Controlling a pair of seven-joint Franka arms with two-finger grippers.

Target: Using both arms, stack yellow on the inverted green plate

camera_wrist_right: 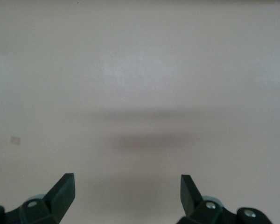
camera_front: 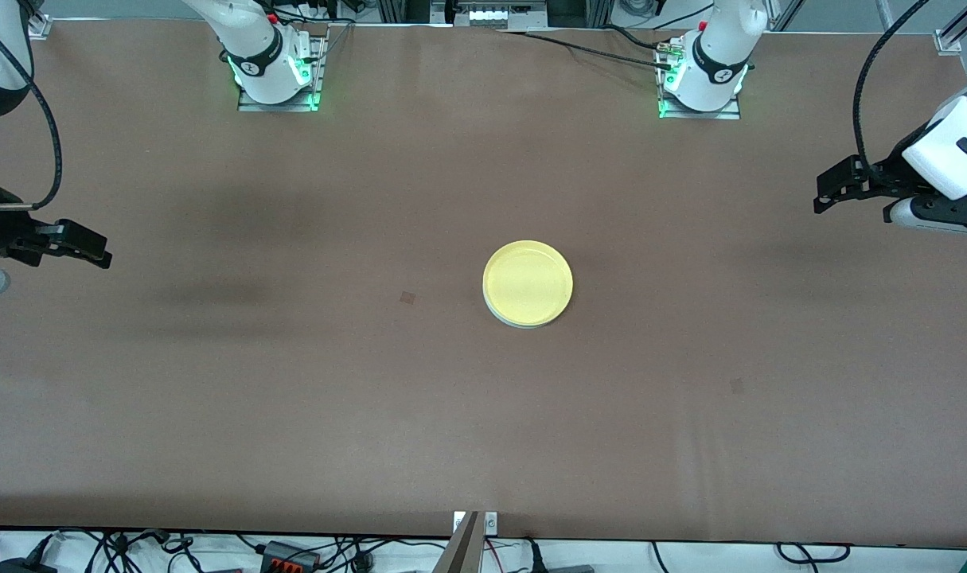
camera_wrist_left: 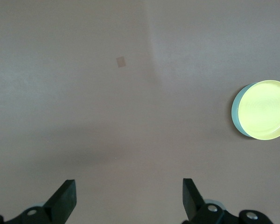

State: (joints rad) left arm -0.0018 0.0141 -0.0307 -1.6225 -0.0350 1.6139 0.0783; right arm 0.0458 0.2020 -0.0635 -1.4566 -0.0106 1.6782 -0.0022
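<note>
The yellow plate (camera_front: 528, 282) lies on top of the pale green plate (camera_front: 505, 319) at the middle of the brown table; only a thin edge of the green plate shows under it. In the left wrist view the yellow plate (camera_wrist_left: 263, 109) covers the green plate (camera_wrist_left: 236, 108), which shows as a sliver along one side. My left gripper (camera_front: 822, 193) is open and empty, up over the table's left-arm end; its own view shows it (camera_wrist_left: 129, 196) over bare table. My right gripper (camera_front: 101, 255) is open and empty over the right-arm end; its own view shows it (camera_wrist_right: 127, 192) over bare table.
Two arm bases (camera_front: 274, 68) (camera_front: 702, 76) stand along the table's edge farthest from the front camera. A small dark mark (camera_front: 407, 298) lies on the table beside the plates, toward the right arm's end. Another mark (camera_front: 737, 386) lies nearer the front camera.
</note>
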